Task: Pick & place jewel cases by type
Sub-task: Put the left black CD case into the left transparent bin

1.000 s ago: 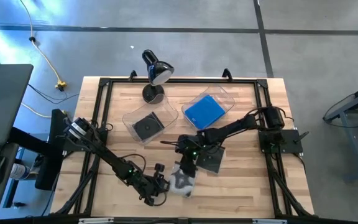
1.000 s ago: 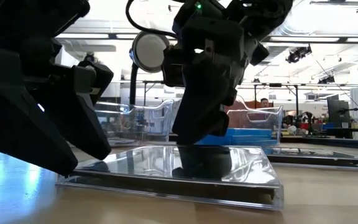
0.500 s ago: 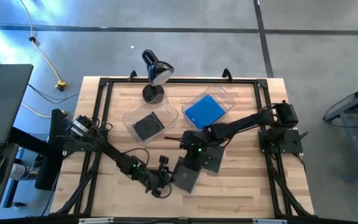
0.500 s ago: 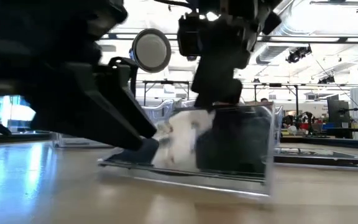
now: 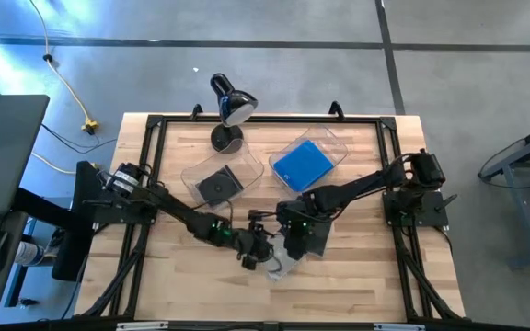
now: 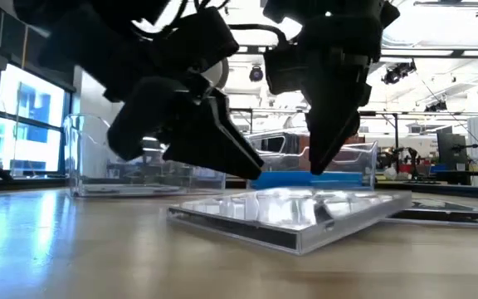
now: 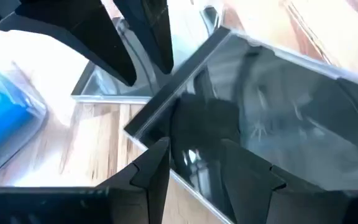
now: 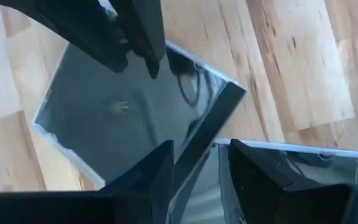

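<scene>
1. Nearest the bench's point(image 5: 155, 285) front edge, about midway along it, lies a dark grey/clear jewel case point(image 6: 289, 216). It is tilted: one edge rests on the wood and the opposite side is propped on a second dark case point(image 6: 438, 214), which lies flat just behind it toward the right edge.
2. I judge the case light, stiff and brittle. It is thin hard plastic with a glossy, slippery face that throws glare, and its corners and hinge could crack under a hard pinch. The broad faces offer no purchase. The raised edge gives fingers room underneath, so a grasp across the thickness there looks the best hold.
3. The left arm point(image 5: 182, 213) reaches from the left edge to this case. Its jaws stand parted over one border and appear to grip nothing.
4. The right arm point(image 5: 357, 188) comes from the right edge and points steeply down at the same case. Its jaws are also parted either side of the dark spine edge, with no clamp visible.
5. Further back at mid-bench stand two clear, thin-walled plastic bins. The left bin point(image 5: 196, 175) holds a dark case, and the right bin point(image 5: 337, 142) holds bright blue cases point(image 5: 302, 164) with an opaque, smooth face.
6. At the back edge stands a black desk lamp point(image 5: 228, 110) with a round base.
</scene>
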Tool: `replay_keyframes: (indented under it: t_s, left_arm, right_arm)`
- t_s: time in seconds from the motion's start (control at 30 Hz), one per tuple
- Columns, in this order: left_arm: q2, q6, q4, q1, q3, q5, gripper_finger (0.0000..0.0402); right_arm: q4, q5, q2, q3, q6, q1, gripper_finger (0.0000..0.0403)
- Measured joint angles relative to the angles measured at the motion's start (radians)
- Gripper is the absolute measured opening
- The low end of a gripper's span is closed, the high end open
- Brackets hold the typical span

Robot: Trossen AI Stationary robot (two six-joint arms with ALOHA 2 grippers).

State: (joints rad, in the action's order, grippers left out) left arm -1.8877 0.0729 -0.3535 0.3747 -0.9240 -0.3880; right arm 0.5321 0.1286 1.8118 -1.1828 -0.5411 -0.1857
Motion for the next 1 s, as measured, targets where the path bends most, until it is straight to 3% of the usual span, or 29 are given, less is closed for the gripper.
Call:
replay_keyframes:
  t_s: [0.43,0.6,0.73,1.0]
  left_arm:
    - [0.07,-0.003,0.159,-0.029,-0.073,0.027,0.0107]
    - [0.149,-0.067,0.42,-0.029,-0.144,0.064,0.0096]
    - [0.188,-0.129,0.734,-0.028,-0.228,0.061,0.0095]
    - [0.203,-0.376,1.198,-0.029,-0.347,0.068,0.0095]
  right_arm:
    - [0.142,-0.108,-0.073,0.001,-0.083,-0.054,0.014]
    - [0.126,-0.23,-0.15,0.001,0.004,-0.142,0.014]
    - [0.108,-0.28,-0.158,0.002,0.102,-0.247,0.014]
    - [-0.171,-0.531,-0.043,0.002,0.399,-0.449,0.014]
